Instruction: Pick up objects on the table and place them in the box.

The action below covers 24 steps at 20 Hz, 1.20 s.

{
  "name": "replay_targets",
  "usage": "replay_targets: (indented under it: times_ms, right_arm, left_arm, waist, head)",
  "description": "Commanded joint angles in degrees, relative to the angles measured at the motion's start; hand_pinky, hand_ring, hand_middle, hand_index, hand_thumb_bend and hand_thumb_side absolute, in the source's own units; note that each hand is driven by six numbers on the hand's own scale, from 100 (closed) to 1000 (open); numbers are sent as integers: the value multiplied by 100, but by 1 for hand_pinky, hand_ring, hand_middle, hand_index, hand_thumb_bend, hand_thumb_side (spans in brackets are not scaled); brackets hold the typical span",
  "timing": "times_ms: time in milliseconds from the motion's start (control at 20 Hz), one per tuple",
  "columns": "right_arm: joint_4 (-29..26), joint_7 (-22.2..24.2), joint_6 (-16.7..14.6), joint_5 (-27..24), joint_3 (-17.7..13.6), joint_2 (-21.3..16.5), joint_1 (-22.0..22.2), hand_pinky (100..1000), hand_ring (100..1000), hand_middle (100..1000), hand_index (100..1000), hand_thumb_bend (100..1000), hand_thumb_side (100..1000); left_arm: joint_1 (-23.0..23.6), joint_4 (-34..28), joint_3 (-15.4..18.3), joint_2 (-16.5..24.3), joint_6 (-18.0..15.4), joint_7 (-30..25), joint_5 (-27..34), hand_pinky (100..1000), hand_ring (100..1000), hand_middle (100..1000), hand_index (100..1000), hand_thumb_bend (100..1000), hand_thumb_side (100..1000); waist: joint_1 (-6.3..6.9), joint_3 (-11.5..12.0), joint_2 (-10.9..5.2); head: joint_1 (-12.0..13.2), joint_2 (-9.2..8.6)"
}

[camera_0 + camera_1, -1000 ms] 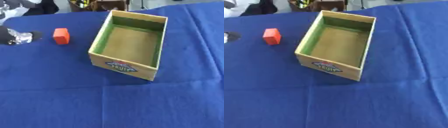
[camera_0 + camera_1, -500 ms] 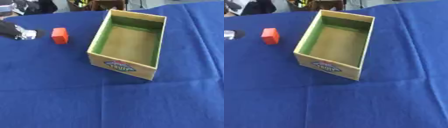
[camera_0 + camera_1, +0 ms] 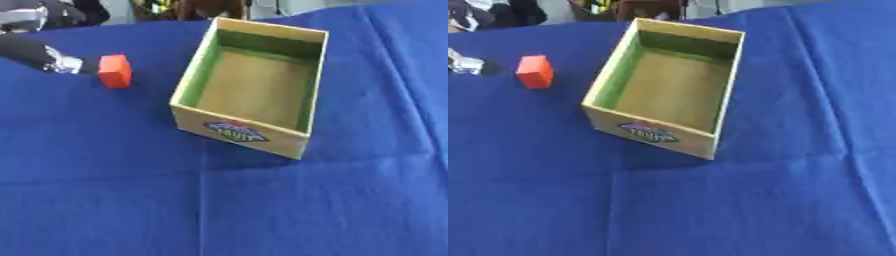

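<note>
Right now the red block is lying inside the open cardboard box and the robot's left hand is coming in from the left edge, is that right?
Not quite. The red block is not inside the cardboard box; it sits on the blue tablecloth to the box's left, apart from it. The box holds nothing, as the left eye view shows. The left hand does come in from the left edge, just beside the block.

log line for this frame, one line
left hand beside red block, fingers unclear | block on table, left of box | box empty | right hand not in view
</note>
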Motion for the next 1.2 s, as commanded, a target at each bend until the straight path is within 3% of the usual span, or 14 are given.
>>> replay_targets:
  times_ms: [50,250,600,800,1200]
  right_arm:
    - [-84,25,3,-38,-24,-73,-103,816,793,812,840,100,718]
    - [-84,23,6,-48,-15,-66,-145,816,792,811,839,100,710]
    - [-84,6,-39,-86,-7,-74,-189,816,797,809,841,100,701]
    - [-84,-23,-45,-98,-5,-69,-212,816,795,807,838,100,696]
    - [-84,-17,-25,-120,18,-30,-239,816,793,803,835,100,686]
  left_arm:
    - [-206,312,-5,27,-139,-16,-216,752,882,900,1000,612,817]
    - [-416,881,-18,-119,-407,-113,-370,763,883,902,1000,619,801]
    - [-608,1370,31,-199,-735,-114,-726,775,896,933,1000,593,757]
    - [-647,1531,77,-210,-829,-127,-756,774,897,947,1000,509,699]
    - [-764,1727,165,-240,-872,-34,-920,776,903,950,1000,478,684]
  waist:
    - [-15,-57,-81]
    - [20,-163,-28]
    - [74,-289,113]
    - [98,-351,213]
    - [120,-445,337]
  head:
    - [67,-157]
    - [118,-272]
    - [179,-263]
    - [211,-285]
    - [314,-289]
